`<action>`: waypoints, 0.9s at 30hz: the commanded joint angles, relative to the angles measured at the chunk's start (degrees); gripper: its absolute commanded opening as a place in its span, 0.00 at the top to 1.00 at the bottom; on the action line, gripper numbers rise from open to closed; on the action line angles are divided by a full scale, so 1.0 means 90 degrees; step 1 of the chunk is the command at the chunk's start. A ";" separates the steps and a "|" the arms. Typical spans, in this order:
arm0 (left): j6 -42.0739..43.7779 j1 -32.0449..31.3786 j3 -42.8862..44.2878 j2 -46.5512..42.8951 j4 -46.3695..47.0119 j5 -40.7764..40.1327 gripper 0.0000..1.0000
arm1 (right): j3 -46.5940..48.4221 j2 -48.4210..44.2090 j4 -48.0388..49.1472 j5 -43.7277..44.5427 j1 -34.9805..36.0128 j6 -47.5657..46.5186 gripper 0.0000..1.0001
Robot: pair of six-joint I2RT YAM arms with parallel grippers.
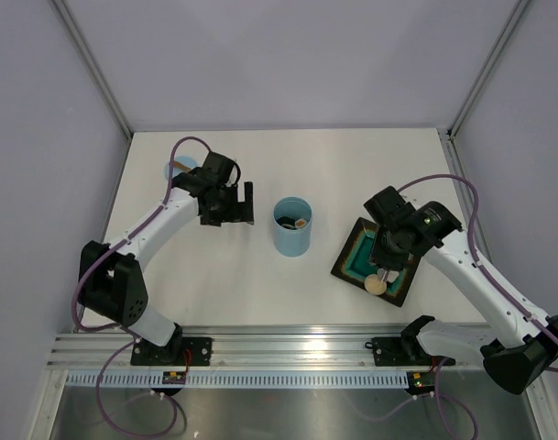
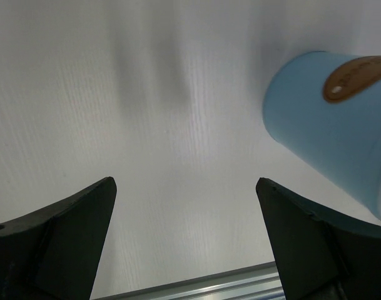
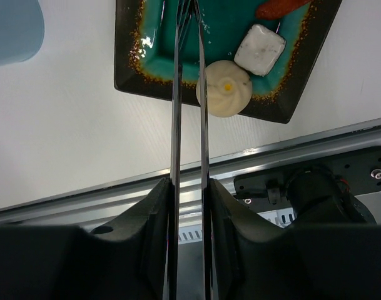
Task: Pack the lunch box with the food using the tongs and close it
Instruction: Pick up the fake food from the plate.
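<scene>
bun [image 3: 223, 88] at near rim of plate [image 3: 122, 62], just beside white cube [image 3: 259, 49]; tongs [image 3: 189, 94], clamped in right hand [image 3: 189, 187], nearly shut and off to its side, so the round bun could squirt off onto tabletop [image 3: 65, 137]; lunch box [image 1: 292, 226] mid-tabletop, well apart; left hand [image 2: 184, 187] wide open, empty.

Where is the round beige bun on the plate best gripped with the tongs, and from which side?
Probably across its widest middle, one arm of the tongs on each side of the bun. Come from above at the plate's near edge: the white cube crowds its far side.
</scene>
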 commanded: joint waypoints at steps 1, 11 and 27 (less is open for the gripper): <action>0.0187 -0.0173 0.0514 -0.0410 -0.0104 -0.0373 0.01 | 0.0199 0.0052 -0.1783 0.0487 0.0029 0.0283 0.63; 0.0255 -0.0173 0.0612 -0.0400 -0.0192 -0.0276 0.01 | -0.0016 -0.0085 -0.1676 0.0653 -0.0049 0.0898 0.62; 0.0362 -0.0163 0.0553 -0.0488 -0.0172 -0.0256 0.01 | -0.0651 -0.0261 -0.1773 0.0760 -0.0088 0.1894 0.60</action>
